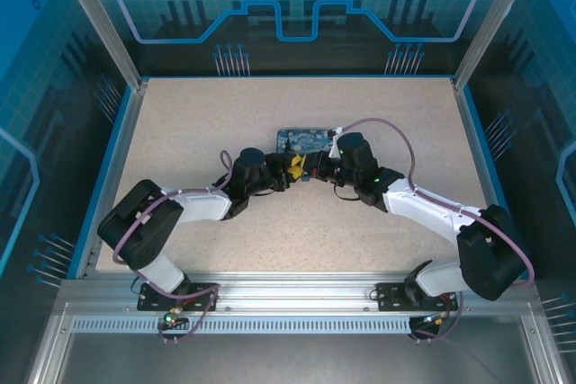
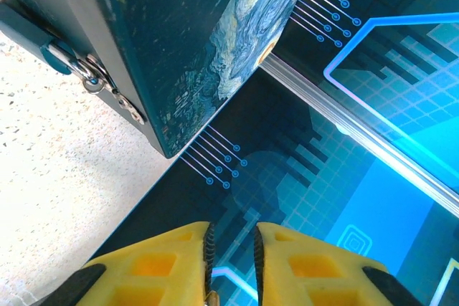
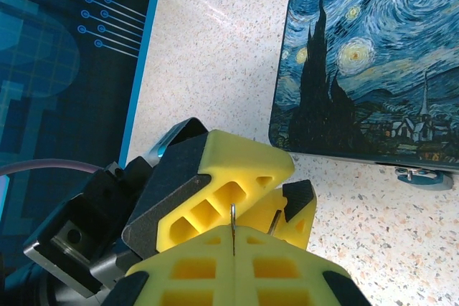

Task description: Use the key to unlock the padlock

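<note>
The padlock [image 2: 64, 59] is a small bluish lock hanging on the side of the Starry Night box [image 2: 208, 26], and it also lies at that box's near edge [image 3: 423, 175]. My right gripper [image 3: 234, 231] is shut on the key [image 3: 233, 216], a thin metal sliver standing up between its yellow fingers. My left gripper [image 2: 233, 231] faces it tip to tip, its jaws a narrow gap apart, with a golden bit of metal [image 2: 209, 297] beside the left pad. In the top view both grippers [image 1: 290, 168] [image 1: 312, 166] meet just in front of the box [image 1: 304, 139].
The speckled table [image 1: 225, 114] is bounded by a blue rim and dark patterned walls [image 1: 297, 15]. The box sits mid-table behind the grippers. A purple cable [image 1: 396, 132] loops above the right arm.
</note>
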Tool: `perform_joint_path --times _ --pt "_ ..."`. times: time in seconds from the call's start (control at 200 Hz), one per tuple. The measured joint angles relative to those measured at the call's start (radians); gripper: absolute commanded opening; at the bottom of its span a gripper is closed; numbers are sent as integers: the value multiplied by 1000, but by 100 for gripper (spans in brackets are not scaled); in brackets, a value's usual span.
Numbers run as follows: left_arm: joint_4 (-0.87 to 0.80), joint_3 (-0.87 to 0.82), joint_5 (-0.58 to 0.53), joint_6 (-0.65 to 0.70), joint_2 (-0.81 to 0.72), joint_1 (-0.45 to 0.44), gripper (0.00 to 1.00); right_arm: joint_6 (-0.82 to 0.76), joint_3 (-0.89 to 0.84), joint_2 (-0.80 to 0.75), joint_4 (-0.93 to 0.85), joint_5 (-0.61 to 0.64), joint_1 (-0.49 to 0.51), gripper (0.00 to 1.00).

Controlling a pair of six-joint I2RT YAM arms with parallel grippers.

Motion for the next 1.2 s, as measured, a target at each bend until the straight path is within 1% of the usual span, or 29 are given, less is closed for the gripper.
perform_joint_path --times 0.355,0.445,0.56,0.59,0.61,0.645,0.675,0.705,0.735,0.755,0.83,0.9,1.016,1.201 --pt "5 0 0 0 9 0 6 3 -2 0 -1 1 0 0" --pt "6 0 0 0 11 0 1 5 -2 0 -2 4 -1 0" --pt "6 0 0 0 11 0 0 7 -5 -2 -3 7 -3 0" --pt "6 1 0 1 11 0 0 7 -7 -6 -6 8 -3 6" --pt "6 2 0 1 11 0 0 8 -9 -9 -9 9 -4 14" --pt "6 5 0 5 11 0 0 13 -15 -16 -11 11 -6 33" --pt "5 8 0 11 11 0 0 15 -21 -25 -16 16 -9 45" --pt "2 13 -1 22 11 0 0 18 -30 -39 -21 22 -13 53" --pt "-2 19 -2 36 11 1 0 18 -40 -53 -27 27 -18 59" --pt "-7 23 -3 50 11 2 0 18 -48 -64 -29 30 -23 61" --pt "-37 38 -3 132 2 9 0 22 -79 -117 -54 34 -46 64" --pt "-84 54 -3 239 -18 22 0 26 -98 -159 -73 31 -76 67" --pt "-166 101 -2 476 -63 51 0 25 -102 -196 -101 10 -126 69" --pt "-200 144 -11 834 -138 64 0 37 -102 -204 -98 -64 -173 68"
